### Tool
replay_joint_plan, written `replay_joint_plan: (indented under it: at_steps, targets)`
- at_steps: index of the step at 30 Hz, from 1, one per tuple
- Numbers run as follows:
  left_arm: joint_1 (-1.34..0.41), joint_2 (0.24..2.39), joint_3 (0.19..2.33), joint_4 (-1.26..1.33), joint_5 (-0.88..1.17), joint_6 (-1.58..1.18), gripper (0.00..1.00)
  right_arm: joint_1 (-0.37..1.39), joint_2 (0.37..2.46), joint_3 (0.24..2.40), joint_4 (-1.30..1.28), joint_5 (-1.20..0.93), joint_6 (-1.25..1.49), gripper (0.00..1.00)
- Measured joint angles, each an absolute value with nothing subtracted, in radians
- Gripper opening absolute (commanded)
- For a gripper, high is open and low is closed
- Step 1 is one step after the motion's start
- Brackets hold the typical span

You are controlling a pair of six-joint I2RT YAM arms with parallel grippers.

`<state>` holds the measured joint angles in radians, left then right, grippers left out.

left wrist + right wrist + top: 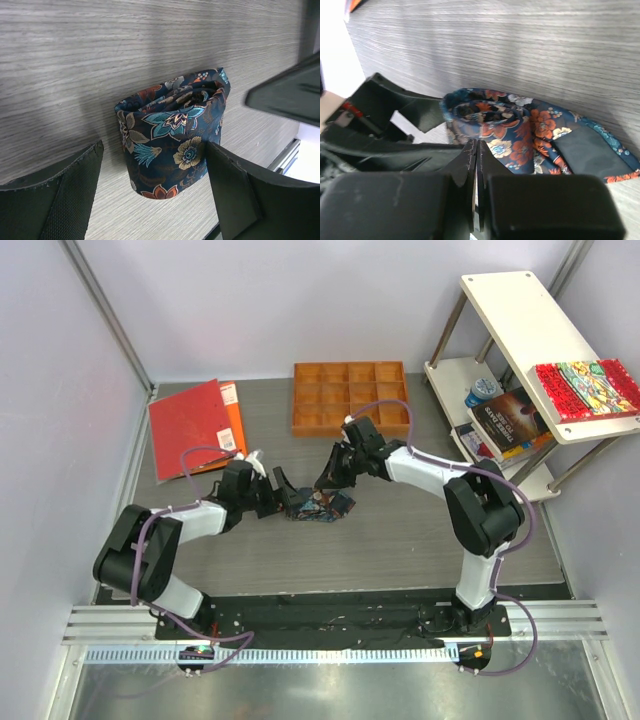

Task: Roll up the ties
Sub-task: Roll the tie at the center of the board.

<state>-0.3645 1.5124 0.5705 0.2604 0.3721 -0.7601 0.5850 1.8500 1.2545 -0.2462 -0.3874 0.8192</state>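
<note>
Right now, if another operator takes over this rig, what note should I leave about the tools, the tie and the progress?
Left tool: open, one finger on each side of the tie, not squeezing it.
Right tool: shut, nothing visible between its pads, tips close beside the roll.
Tie: on the table, mid-way between the two arms.
Done: most of the tie is wound into a compact roll.
Left: a short tail lies flat next to the roll, dark lining up. It probably needs winding in, then the roll released.
</note>
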Motion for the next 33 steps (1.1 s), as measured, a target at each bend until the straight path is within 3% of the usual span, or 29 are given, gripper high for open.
replay_joint_plan:
  at_steps: [19,21,24,33]
  targets:
    - [-0.427,1.607,0.611,0.361,0.389,-0.773,0.79,0.585,1.938,1.11,-0.059,-0.406,0.881,0.03]
    - [-0.428,1.61,0.613,0.363,0.388,-0.783,0.81,0.585,1.938,1.103,-0.049,-0.406,0.885,0.04]
    - [-0.431,1.609,0.616,0.358,0.384,-0.786,1.0,0.585,1.938,1.09,-0.03,-0.406,0.891,0.03]
    - [-0.451,1.547,0.699,0.081,0.281,-0.764,1.0,0.585,1.886,1.063,-0.05,-0.371,0.896,0.04]
